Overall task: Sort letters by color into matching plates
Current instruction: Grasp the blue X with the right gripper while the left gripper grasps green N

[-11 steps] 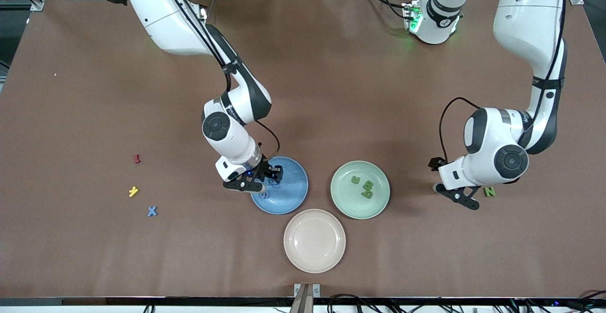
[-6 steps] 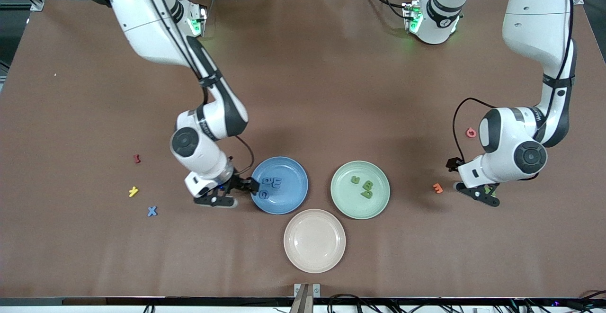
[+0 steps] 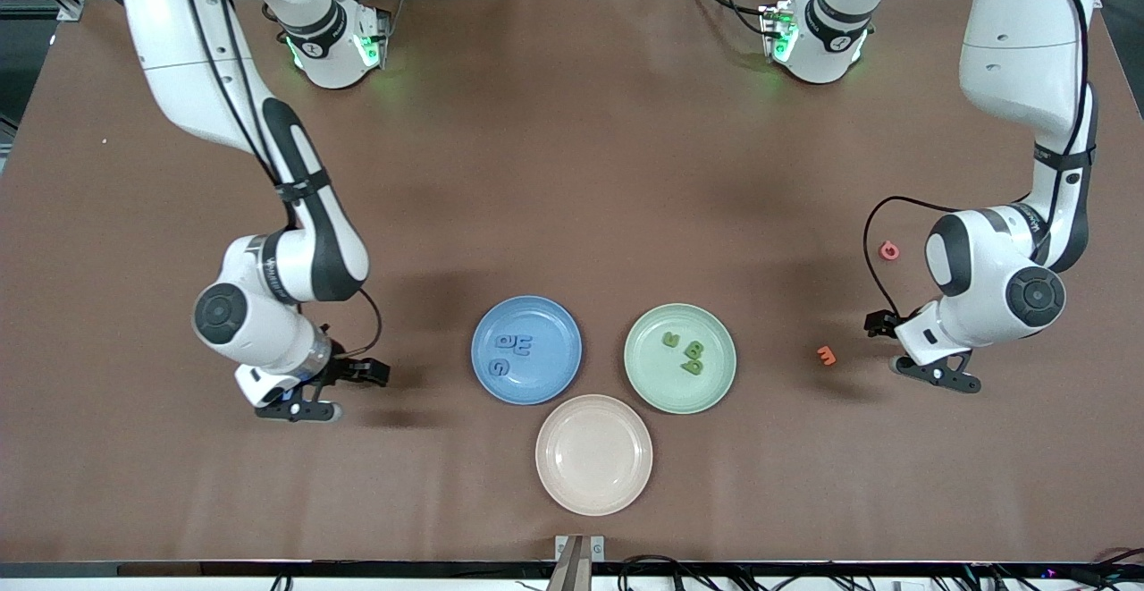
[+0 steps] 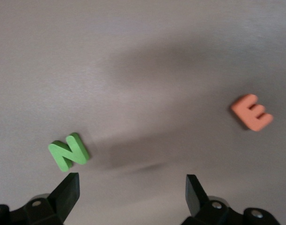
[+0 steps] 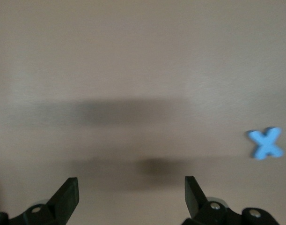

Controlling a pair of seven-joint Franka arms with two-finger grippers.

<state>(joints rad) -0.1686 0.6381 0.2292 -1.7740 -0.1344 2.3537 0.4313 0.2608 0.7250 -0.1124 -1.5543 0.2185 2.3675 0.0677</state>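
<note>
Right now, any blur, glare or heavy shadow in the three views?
Front view: sharp, soft arm shadows on the table, green base-light glow near the top edge. Left wrist view: soft dark shadow bands beside the green N, and the orange E looks soft. Right wrist view: low contrast, broad dark shadow bands above the right gripper, blue X slightly blurred.
</note>
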